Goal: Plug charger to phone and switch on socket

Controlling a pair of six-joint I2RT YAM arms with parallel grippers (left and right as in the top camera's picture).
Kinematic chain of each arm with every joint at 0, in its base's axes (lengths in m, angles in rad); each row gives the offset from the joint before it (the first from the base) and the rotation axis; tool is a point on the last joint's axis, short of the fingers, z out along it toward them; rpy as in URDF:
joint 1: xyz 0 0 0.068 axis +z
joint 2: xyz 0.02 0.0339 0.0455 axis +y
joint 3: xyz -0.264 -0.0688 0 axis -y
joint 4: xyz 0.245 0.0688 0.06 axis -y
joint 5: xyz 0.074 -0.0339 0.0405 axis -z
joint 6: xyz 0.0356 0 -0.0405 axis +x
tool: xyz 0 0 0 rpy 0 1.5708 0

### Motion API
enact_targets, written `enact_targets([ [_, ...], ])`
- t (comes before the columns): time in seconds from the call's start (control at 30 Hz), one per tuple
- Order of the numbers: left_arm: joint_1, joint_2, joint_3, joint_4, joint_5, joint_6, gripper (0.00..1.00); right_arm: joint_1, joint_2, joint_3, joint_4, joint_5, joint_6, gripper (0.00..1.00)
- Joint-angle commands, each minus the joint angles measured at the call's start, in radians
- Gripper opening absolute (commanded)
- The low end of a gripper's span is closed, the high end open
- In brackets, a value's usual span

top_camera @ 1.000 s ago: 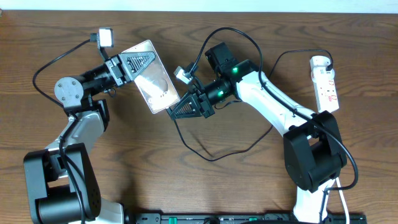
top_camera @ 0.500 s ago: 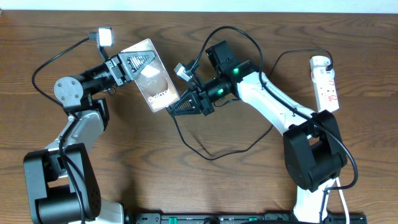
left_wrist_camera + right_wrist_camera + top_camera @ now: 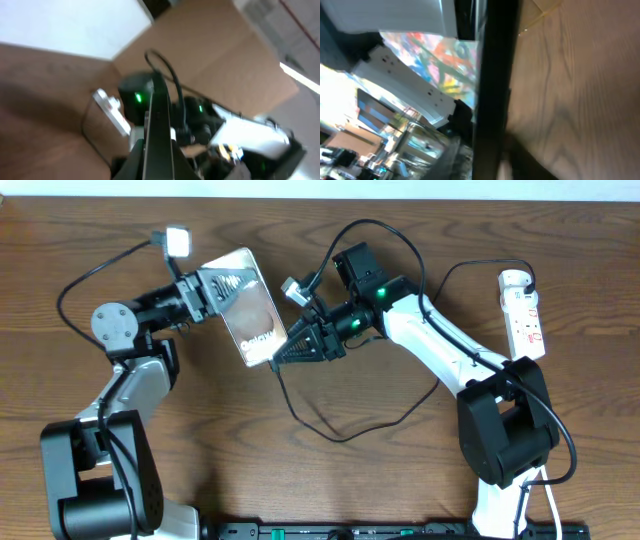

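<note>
Saw left gripper (image 3: 222,283) clamped shut on the phone (image 3: 252,320), gripping its far end. Phone held tilted over the table (image 3: 400,490), left of centre toward the far edge, "Galaxy" lettering showing near its lower end. Found right gripper (image 3: 288,352) at the phone's near-right corner, tips touching or just beside that end. Its fingers stood a little apart, but couldn't tell whether anything sat between them: too small from overhead, and the right wrist view blurred to a dark bar and wood grain. Traced the charger (image 3: 330,434) from that same corner down in a loop across mid-table, then back up toward the right arm. Couldn't tell whether its tip was seated in the phone. Spotted socket (image 3: 523,310) flat by the far right corner, well apart from both grippers. Caught phone (image 3: 157,135) edge-on in the left wrist view, socket (image 3: 111,114) behind it.
</note>
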Motion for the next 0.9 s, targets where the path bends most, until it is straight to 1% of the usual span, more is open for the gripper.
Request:
enact_targets([
  [0.0,-0.011,-0.011,0.003,0.014,0.063,0.006,0.07,-0.014,0.002,0.02,0.004,-0.045,-0.003,0.53],
  [0.03,-0.01,-0.011,0.003,0.014,0.063,0.006,0.08,-0.014,0.002,0.02,0.004,-0.045,-0.003,0.63],
  [0.1,-0.006,-0.011,0.003,0.014,0.063,0.006,0.08,-0.014,0.002,0.02,0.003,-0.045,-0.008,0.85],
  [0.13,-0.004,-0.011,0.003,0.014,0.063,0.006,0.07,-0.014,0.002,0.02,0.003,-0.045,-0.011,0.93],
  [0.17,-0.001,-0.011,0.003,0.013,0.063,0.006,0.07,-0.014,0.002,0.02,0.003,-0.045,-0.01,0.99],
  [0.4,0.059,-0.01,0.003,0.008,0.082,0.006,0.08,-0.017,0.002,0.02,-0.014,0.014,-0.005,0.99],
  [0.47,0.091,-0.01,0.003,-0.026,0.082,0.006,0.07,-0.021,0.002,0.02,-0.02,0.085,0.052,0.99],
  [0.57,0.155,-0.007,0.003,-0.143,0.081,0.013,0.07,-0.029,0.002,0.02,-0.024,0.202,0.15,0.99],
  [0.73,0.236,-0.007,-0.007,-0.348,0.081,0.139,0.07,-0.04,0.002,0.02,-0.042,0.339,0.225,0.99],
  [0.87,0.258,-0.007,-0.037,-0.504,0.081,0.289,0.07,-0.044,0.002,0.02,-0.065,0.418,0.263,0.99],
])
